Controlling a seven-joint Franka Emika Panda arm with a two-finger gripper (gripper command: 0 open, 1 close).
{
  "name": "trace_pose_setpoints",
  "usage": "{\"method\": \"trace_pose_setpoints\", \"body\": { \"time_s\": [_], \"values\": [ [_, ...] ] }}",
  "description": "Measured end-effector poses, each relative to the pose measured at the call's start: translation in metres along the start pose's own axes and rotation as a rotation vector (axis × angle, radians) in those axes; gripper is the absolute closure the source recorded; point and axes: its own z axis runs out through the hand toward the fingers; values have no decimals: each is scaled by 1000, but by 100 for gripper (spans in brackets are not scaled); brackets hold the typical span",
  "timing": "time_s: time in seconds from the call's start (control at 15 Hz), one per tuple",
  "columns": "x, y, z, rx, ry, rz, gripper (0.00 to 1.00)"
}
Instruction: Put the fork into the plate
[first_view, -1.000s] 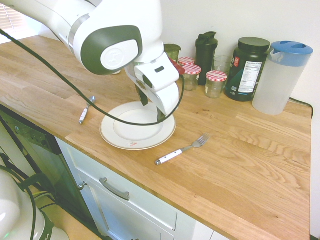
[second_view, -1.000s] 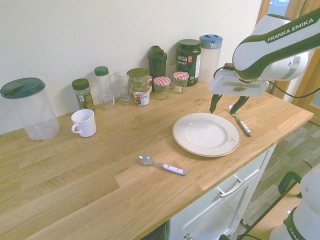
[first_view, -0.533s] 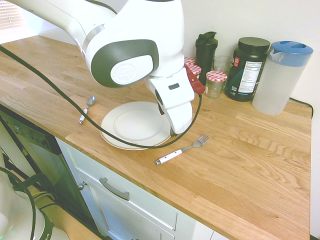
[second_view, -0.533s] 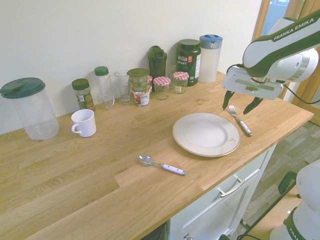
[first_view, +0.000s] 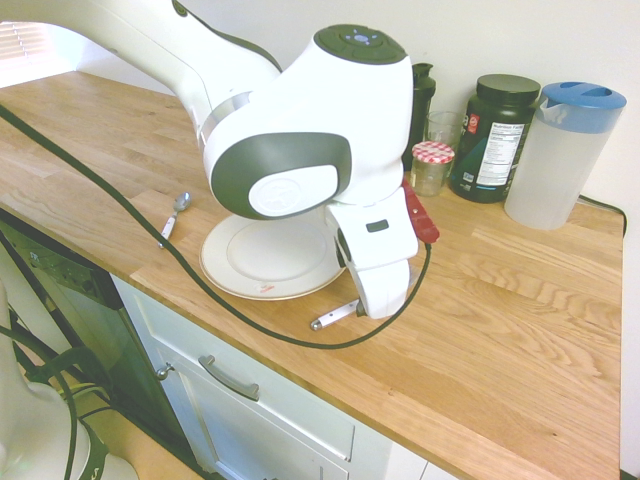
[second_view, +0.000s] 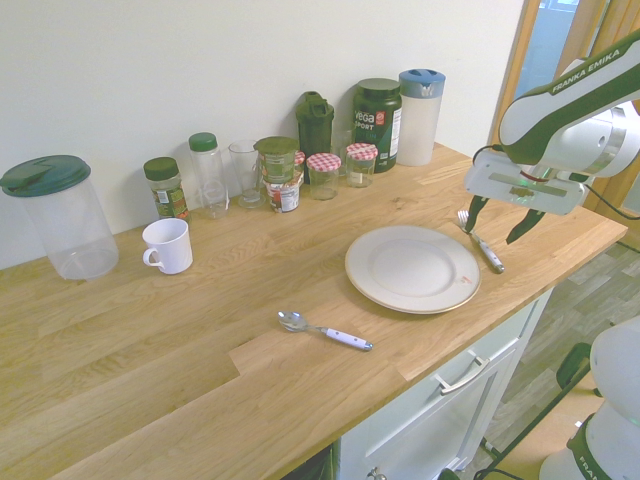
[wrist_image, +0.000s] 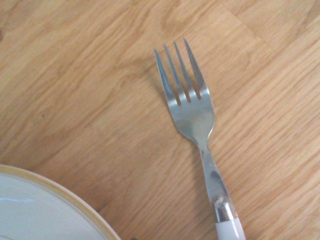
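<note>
The fork (second_view: 482, 242), white-handled with silver tines, lies flat on the wooden counter just beside the plate (second_view: 412, 267). Close up in the wrist view, the fork (wrist_image: 198, 121) shows with the plate's rim (wrist_image: 60, 192) in one corner. My gripper (second_view: 498, 220) hangs open a little above the fork, one finger on each side of it and nothing held. In the first exterior view my arm hides the fingers and the tines, so only the fork's handle end (first_view: 333, 316) pokes out beside the plate (first_view: 252, 262), which is empty.
A white-handled spoon (second_view: 325, 331) lies on the plate's other side. Jars, bottles and a blue-lidded pitcher (second_view: 419, 103) line the back wall, with a white mug (second_view: 168, 245) and a green-lidded container (second_view: 58, 215) further along. The counter's front edge is close to the fork.
My gripper has moved off the plate's edge, away from the spoon side, and now hangs over the fork, slightly lower. Fork, plate and spoon have not moved.
</note>
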Motion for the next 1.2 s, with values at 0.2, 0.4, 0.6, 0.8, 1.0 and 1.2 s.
{"method": "trace_pose_setpoints", "body": {
  "time_s": [0.2,0.4,0.6,0.8,1.0,1.2],
  "values": [
    [0,1,11,-28,-10,-3,100],
    [-2,0,20,-47,-5,-2,100],
    [-2,-2,23,-45,2,3,100],
    [-2,-3,23,-40,8,2,100],
    [-1,-3,25,-38,11,2,100],
    [-1,-3,26,-39,12,2,100]
  ]
}}
